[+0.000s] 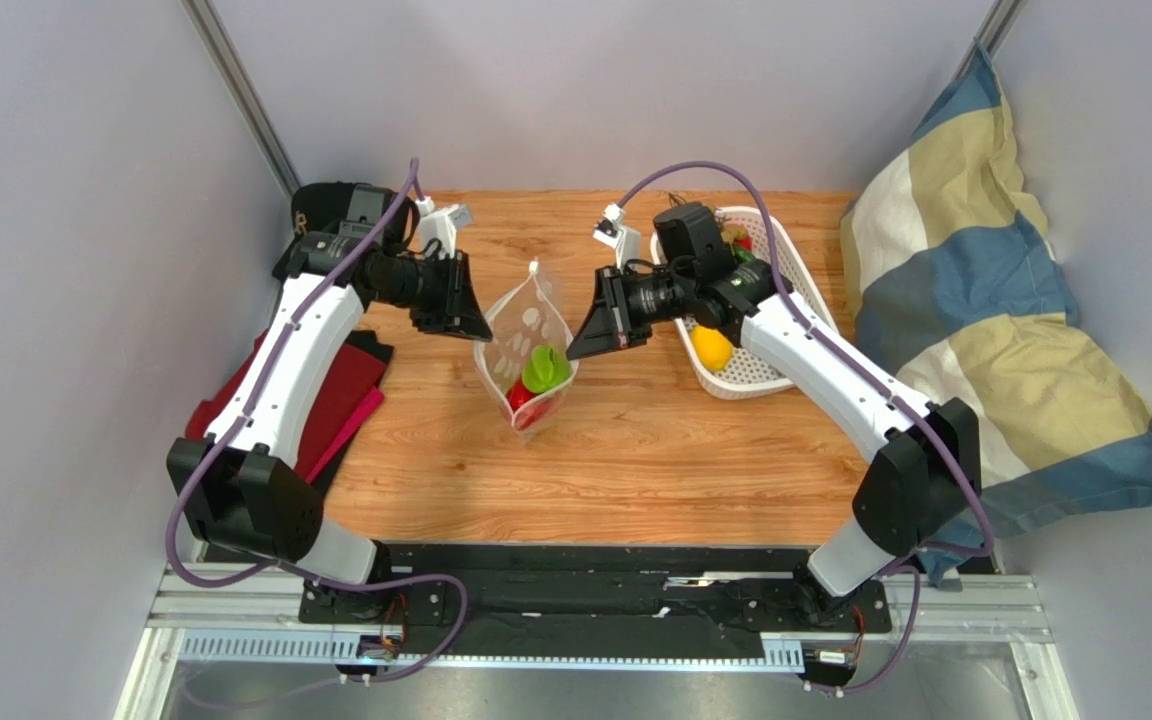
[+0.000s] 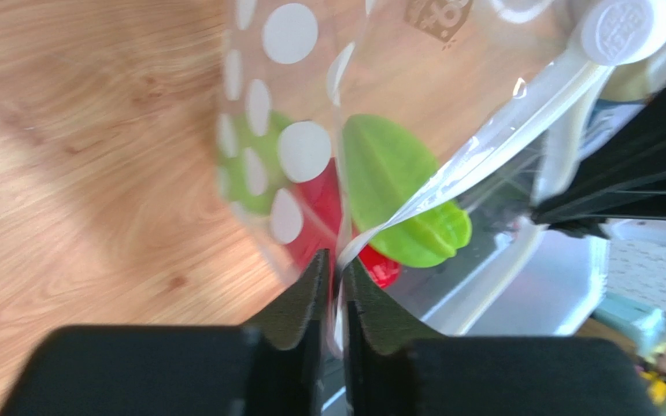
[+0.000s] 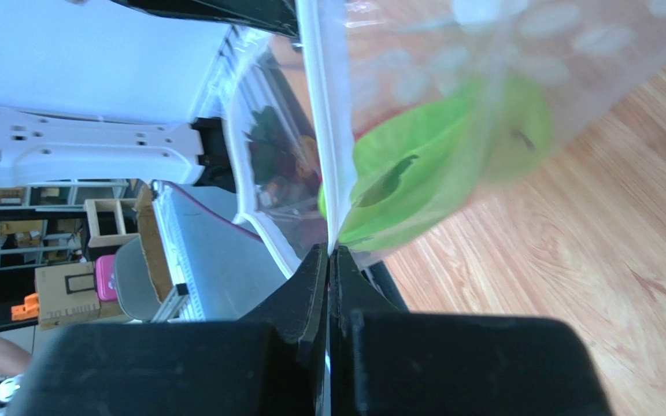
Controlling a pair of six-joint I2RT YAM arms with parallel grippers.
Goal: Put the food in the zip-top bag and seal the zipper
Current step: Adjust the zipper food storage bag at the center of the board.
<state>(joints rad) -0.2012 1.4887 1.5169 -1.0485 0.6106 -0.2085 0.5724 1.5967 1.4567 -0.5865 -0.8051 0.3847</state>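
Overhead, plus wrist close-ups sharing bag (image 1: 519, 327)

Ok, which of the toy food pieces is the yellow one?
The lemon, lying in the white basket to the right of the dotted bag. The green piece and the red piece sit inside that bag instead.
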